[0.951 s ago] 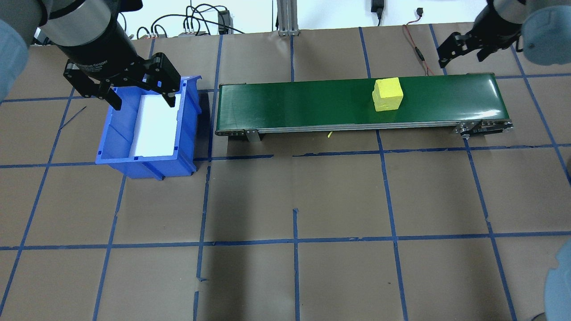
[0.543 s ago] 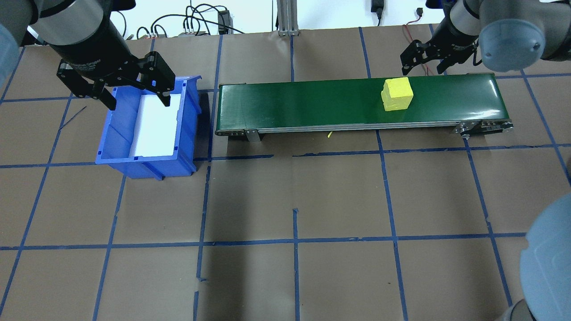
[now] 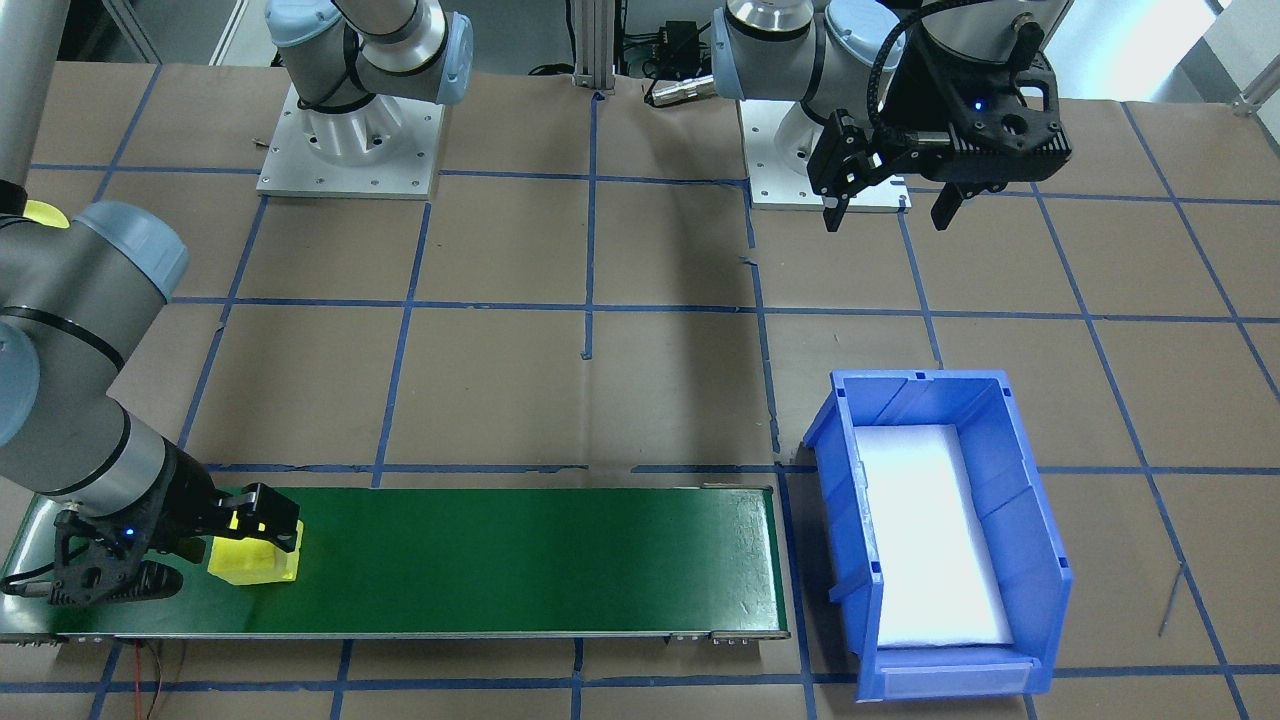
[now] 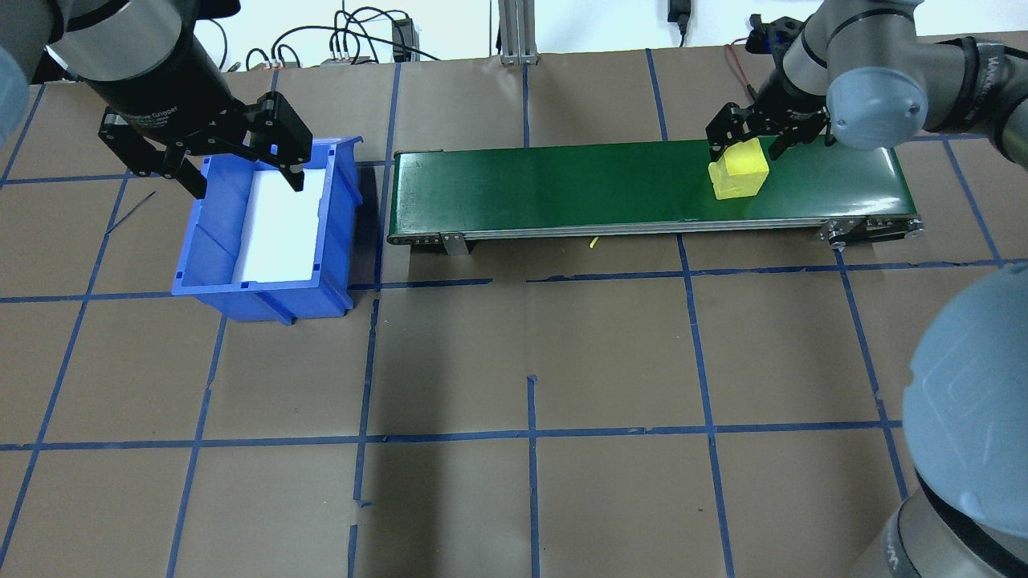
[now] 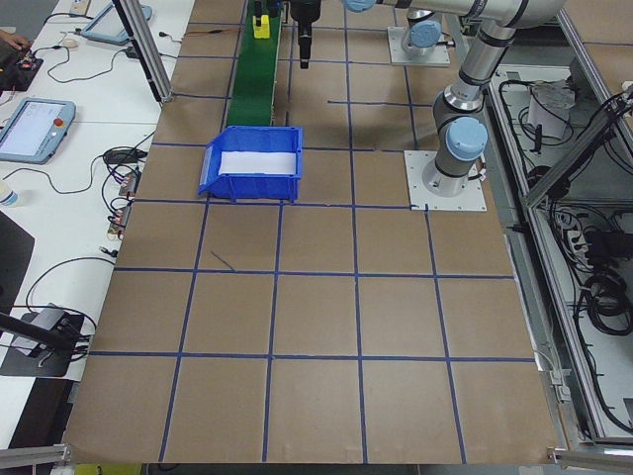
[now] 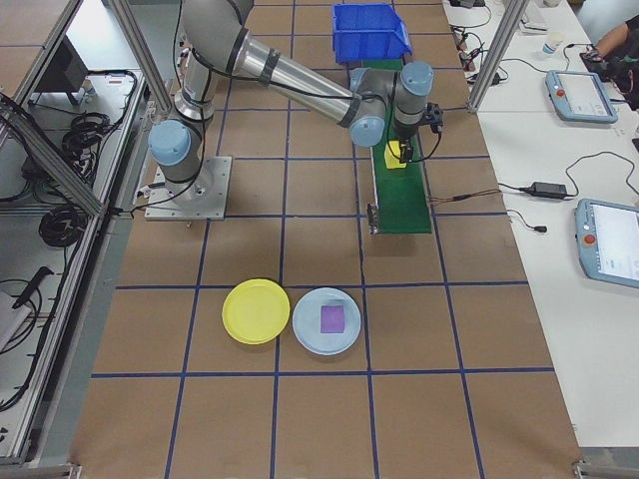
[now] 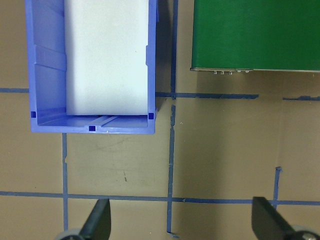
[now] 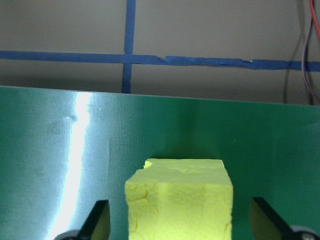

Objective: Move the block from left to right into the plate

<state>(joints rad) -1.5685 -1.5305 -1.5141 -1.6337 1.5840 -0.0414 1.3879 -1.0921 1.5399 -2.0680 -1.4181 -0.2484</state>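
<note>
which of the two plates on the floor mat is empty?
The yellow plate, on the robot-base side of the pair. The pale blue plate touching it holds a purple square; the yellow one holds nothing.

The block (image 4: 740, 177) is bright yellow on a dark green conveyor belt (image 4: 562, 181). The bin (image 3: 1040, 560) is blue with a white liner (image 3: 925, 530). The table (image 4: 610, 353) is brown, crossed by a grid of blue tape lines. The plate (image 6: 256, 310) is yellow; beside it a pale blue plate (image 6: 326, 321) carries a purple square (image 6: 331, 318). Both end effectors are black: left (image 4: 213, 160), right (image 4: 753, 136).
</note>
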